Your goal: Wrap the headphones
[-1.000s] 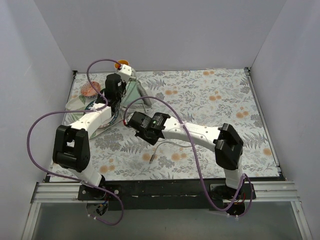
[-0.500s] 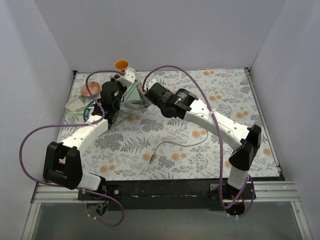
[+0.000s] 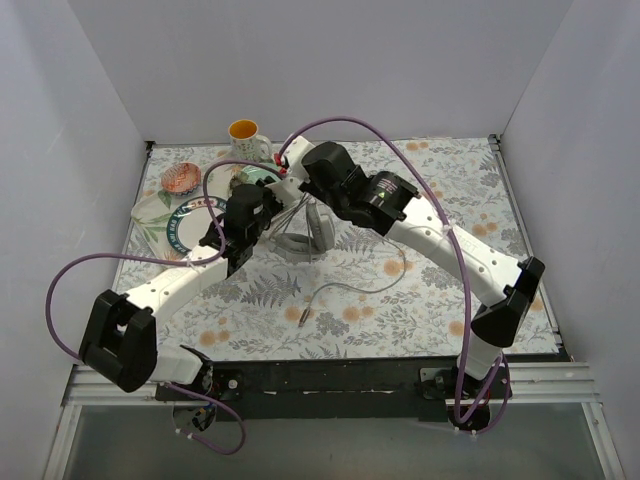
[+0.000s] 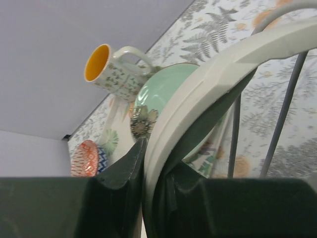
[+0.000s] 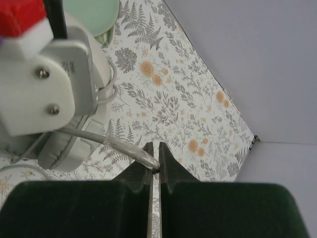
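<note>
With left claw point(image 4: 154, 173) clamped on the headband point(image 4: 213, 79) and right claw point(image 5: 154, 164) pinched on the cord point(image 5: 106, 141), headphones point(image 3: 316, 230) are mid-left over the counter point(image 3: 450, 190), just beside the plate point(image 3: 183, 222).

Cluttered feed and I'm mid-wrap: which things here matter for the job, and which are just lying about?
Job: headphones, their cord, left gripper, right gripper.
Lying about: mug, green plate, patterned bowl, rimmed plate.
</note>
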Robot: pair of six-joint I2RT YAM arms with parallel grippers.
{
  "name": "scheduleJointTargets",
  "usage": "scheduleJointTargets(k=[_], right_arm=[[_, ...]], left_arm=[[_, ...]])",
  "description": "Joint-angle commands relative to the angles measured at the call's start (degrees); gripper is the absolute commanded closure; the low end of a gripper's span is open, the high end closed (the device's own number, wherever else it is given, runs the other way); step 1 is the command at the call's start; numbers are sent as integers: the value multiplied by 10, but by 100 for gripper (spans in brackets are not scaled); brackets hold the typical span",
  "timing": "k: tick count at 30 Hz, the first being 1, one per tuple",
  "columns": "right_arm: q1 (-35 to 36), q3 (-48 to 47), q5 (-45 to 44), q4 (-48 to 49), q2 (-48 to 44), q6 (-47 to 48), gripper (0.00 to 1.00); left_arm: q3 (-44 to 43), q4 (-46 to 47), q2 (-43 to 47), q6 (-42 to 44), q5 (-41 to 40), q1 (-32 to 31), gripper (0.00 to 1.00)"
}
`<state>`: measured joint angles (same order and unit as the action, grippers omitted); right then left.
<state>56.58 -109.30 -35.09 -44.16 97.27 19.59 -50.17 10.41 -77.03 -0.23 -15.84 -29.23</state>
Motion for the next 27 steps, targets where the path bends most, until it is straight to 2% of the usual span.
scheduleJointTargets(k=[1,6,11,13,15,18,19,23,26,27], right_arm=[[-41,-54,12,85,-25,8,99],[-53,-86,44,96,-22,6,99],[-53,-104,46,120,-20,15,99],[-52,-113,72,123,-20,11,99],[-44,-99,104,144,-24,17,99],[-34,-60,63,182,-38,29,99],[-35,-48,50,188,-45,29,99],[-41,-36,-8,190,-62,39,99],[-67,-14,-37,189,-74,49,99],[-96,-11,-27,183,-78,43,99]], left_arm=[[-35,-101,33,-60,33,-19,96],[-57,-148,6,-109,34,-19,96],[-63,-166,-16,-153,91,-20,96],[-76,-187,-36,-173,106,-19,95],[-113,-216,-49,-218,157,-18,96],[-162,-267,-64,-274,277,-9,96],[-168,-281,-69,-281,290,-8,96],[-157,-279,-53,-265,302,-9,96],[-136,-279,-27,-249,299,-8,96],[-132,-281,-21,-248,302,-8,96]])
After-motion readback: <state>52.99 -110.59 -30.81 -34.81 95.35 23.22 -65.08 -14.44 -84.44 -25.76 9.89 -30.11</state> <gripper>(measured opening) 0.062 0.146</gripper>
